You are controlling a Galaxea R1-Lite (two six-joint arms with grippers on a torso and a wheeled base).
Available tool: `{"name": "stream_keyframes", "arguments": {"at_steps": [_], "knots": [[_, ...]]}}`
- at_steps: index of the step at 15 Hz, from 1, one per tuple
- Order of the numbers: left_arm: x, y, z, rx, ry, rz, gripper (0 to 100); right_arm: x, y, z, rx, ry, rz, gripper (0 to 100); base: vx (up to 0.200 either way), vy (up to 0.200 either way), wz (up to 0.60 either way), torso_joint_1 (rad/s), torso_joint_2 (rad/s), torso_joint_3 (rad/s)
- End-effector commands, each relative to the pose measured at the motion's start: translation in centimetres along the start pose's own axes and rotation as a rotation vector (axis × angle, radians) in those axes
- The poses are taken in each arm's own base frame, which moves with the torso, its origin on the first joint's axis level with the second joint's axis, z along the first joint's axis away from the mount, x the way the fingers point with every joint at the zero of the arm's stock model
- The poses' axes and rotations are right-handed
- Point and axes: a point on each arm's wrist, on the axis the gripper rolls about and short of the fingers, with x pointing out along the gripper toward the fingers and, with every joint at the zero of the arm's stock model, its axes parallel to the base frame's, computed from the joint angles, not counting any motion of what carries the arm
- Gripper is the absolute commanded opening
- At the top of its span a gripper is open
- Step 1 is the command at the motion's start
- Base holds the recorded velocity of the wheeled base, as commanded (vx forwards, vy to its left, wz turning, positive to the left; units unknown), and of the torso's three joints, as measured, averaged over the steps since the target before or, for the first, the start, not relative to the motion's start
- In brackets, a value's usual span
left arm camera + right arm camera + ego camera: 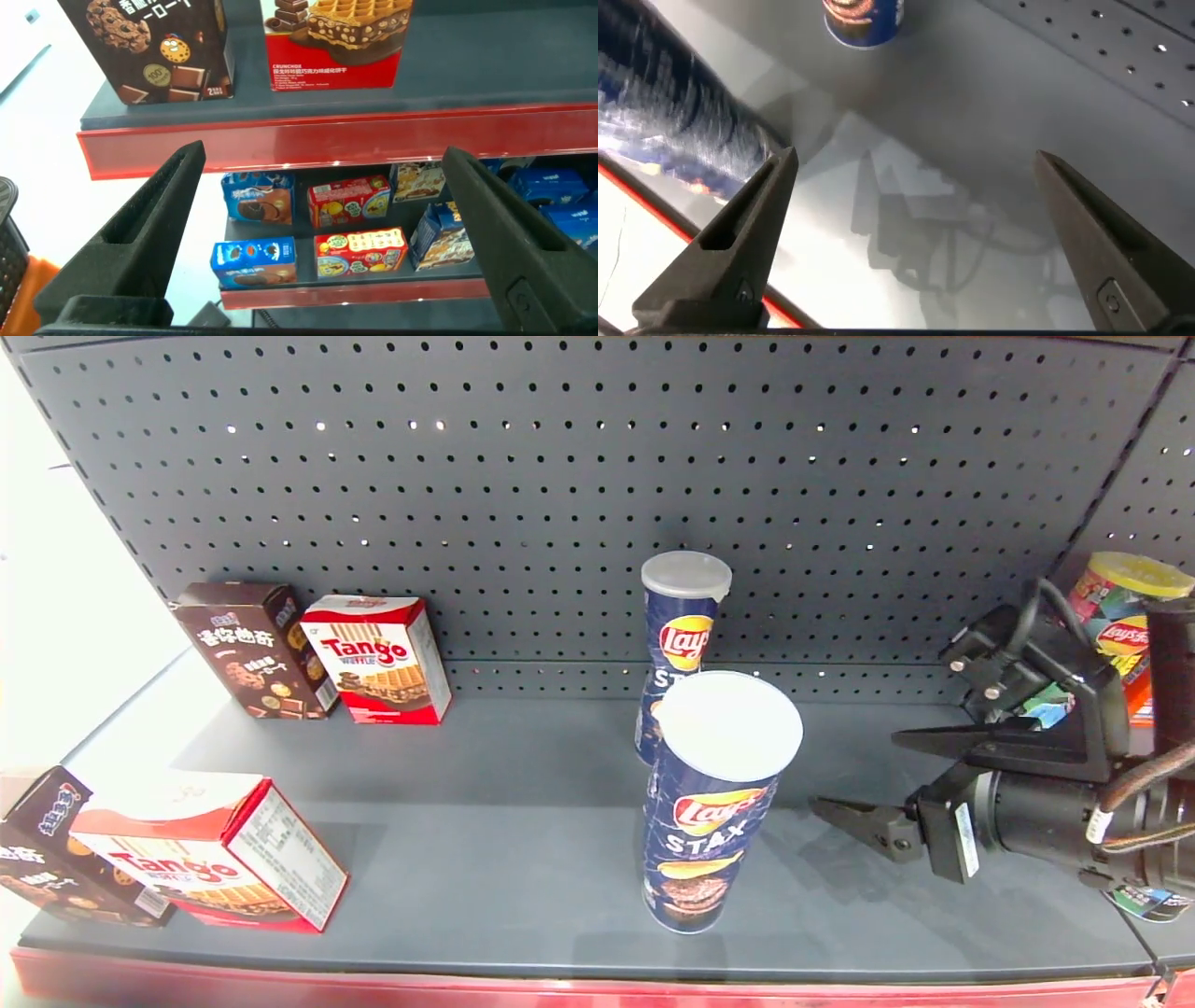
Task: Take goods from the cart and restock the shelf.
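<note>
The front chip can (pixel 714 803) stands upright near the front edge of the grey shelf (pixel 523 775), white lid on top. The rear chip can (pixel 680 644), of the same dark blue kind, stands upright right behind it, close to the pegboard back wall (pixel 560 476). The right gripper (pixel 854 771) is just to the right of the front can, level with its middle and pointing at it. Its fingers are spread apart with nothing between them, and the nearer fingertip sits beside the can with a gap. In the right wrist view the same gripper (pixel 915 157) is parted over bare shelf, with the front can (pixel 682 121) a blurred blue shape off to one side and the base of the rear can (pixel 864 19) farther off. Behind the right arm a yellow-lidded can (pixel 1125 616) stands on the next bay. On the shelf's left side a brown cookie box (pixel 252 649) and a red wafer box (pixel 383 658) stand at the back, and another wafer box (pixel 210 859) and dark cookie box (pixel 56 849) stand at the front. The left gripper (pixel 322 154) hangs wide open and empty before the shelf's red front edge (pixel 523 131), with small boxes (pixel 350 201) on the lower shelves beyond.
</note>
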Motion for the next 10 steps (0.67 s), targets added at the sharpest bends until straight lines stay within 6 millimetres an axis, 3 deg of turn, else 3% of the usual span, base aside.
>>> {"name": "stream_keyframes", "arguments": {"at_steps": [1, 10], "knots": [[0.0, 0.0, 0.0, 0.0, 0.002, 0.0, 100, -1.7, -0.3, -0.5, 0.005, -0.026, -0.007, 100, 0.0, 0.0, 0.0, 0.0, 0.0, 0.0], [0.0, 0.0, 0.0, -0.002, 0.002, 0.0, 100, 0.8, 1.1, -0.9, -0.026, 0.045, 0.039, 100, 0.0, 0.0, 0.0, 0.0, 0.0, 0.0]]}}
